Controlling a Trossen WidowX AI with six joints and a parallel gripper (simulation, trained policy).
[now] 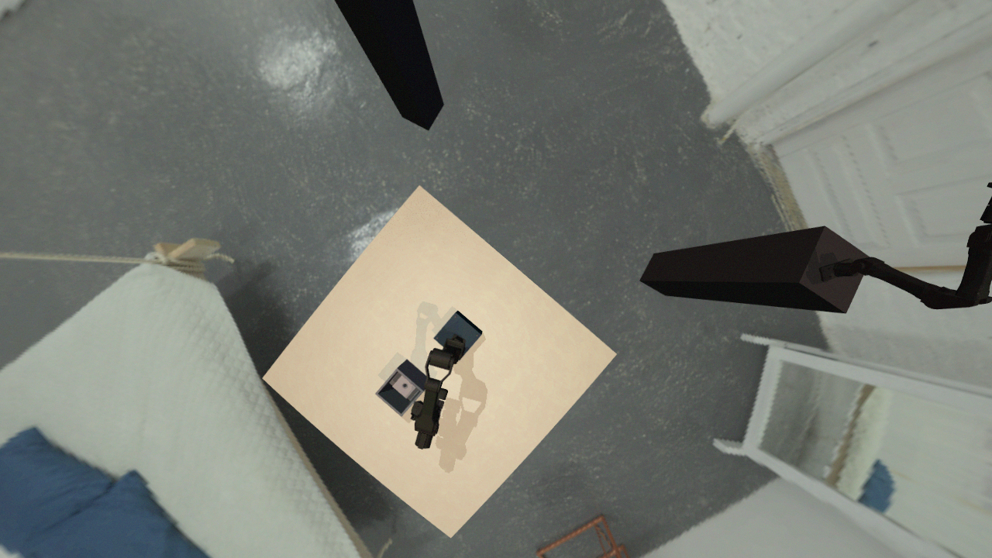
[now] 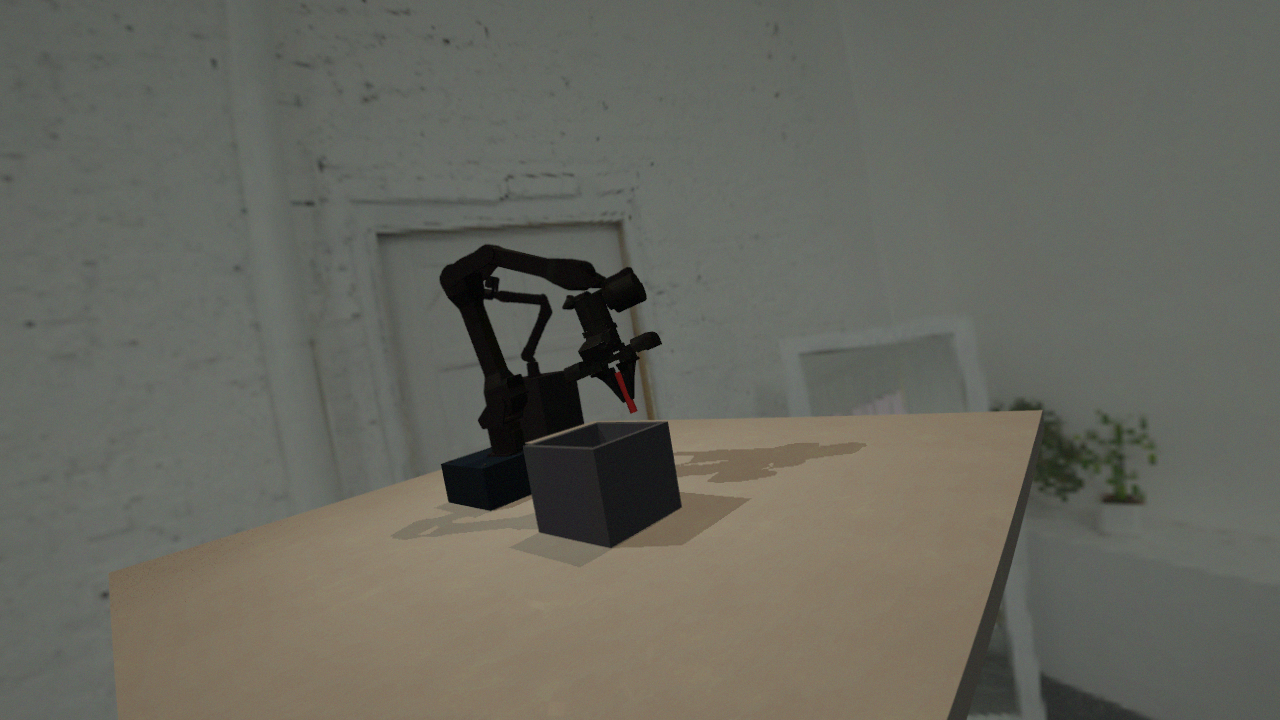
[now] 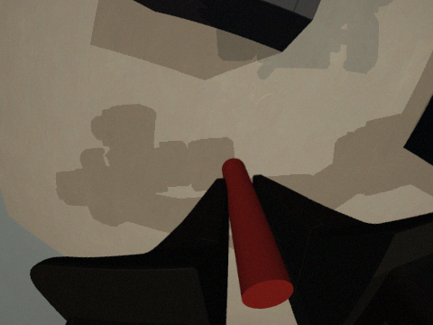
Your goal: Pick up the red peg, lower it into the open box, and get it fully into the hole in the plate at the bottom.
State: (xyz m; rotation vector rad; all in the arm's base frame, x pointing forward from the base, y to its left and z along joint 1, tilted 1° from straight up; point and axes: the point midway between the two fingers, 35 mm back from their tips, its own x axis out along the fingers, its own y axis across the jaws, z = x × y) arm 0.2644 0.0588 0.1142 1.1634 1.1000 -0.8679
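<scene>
My gripper [image 2: 626,394] [image 3: 238,185] is shut on the red peg [image 2: 624,392] [image 3: 257,239]. It holds the peg in the air, higher than the rim of the open box in the exterior view. The peg is tilted there, its lower end sticking out past the fingertips. The dark grey open box [image 1: 390,401] [image 2: 568,492] [image 3: 253,27] stands on the table beside the arm. In the top view the pale plate [image 1: 399,384] with a dark hole shows at its bottom. The peg and fingertips cannot be made out in the top view.
The arm's dark blue base [image 1: 457,328] [image 2: 487,480] stands on the wooden table [image 1: 527,346] [image 2: 805,573] near the box. A second arm [image 1: 901,280] on a dark pillar [image 1: 735,273] is away from the table. The wrist view shows the table with shadows of the arm and box.
</scene>
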